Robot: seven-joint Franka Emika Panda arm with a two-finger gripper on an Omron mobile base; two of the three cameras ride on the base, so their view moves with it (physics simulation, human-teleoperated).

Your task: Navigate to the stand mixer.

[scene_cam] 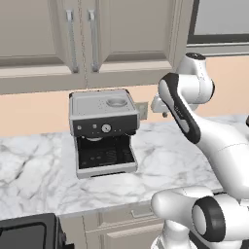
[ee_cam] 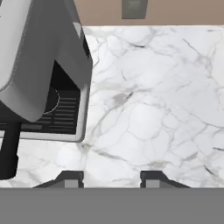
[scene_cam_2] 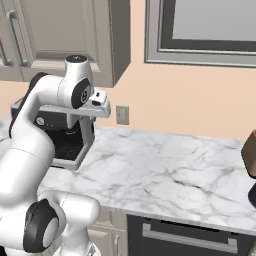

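One espresso machine (scene_cam: 103, 132) sits on the marble counter (scene_cam_2: 165, 170), by the wall. One wall outlet (scene_cam_2: 122, 115) is just right of it. Right of the espresso machine the counter lies bare. At the far right edge a brown-and-dark thing (scene_cam_2: 250, 167) peeks in. It may be the stand mixer, but I cannot tell. The gripper (ee_cam: 111, 177) hangs open over the counter, holding nothing.

The espresso machine (scene_cam: 103, 133) stands on the marble desk (scene_cam: 170, 160) against the wall and takes up the stretch to the left of the arm. To its right the desk lies bare toward the wall outlet (scene_cam_2: 122, 115), giving open room for a tool to pass. In the hand view the tool (ee_cam: 111, 179) hangs above this bare marble, with the machine's side close on the left. Wall cabinets (scene_cam: 73, 39) hang above the machine and limit the headroom there.
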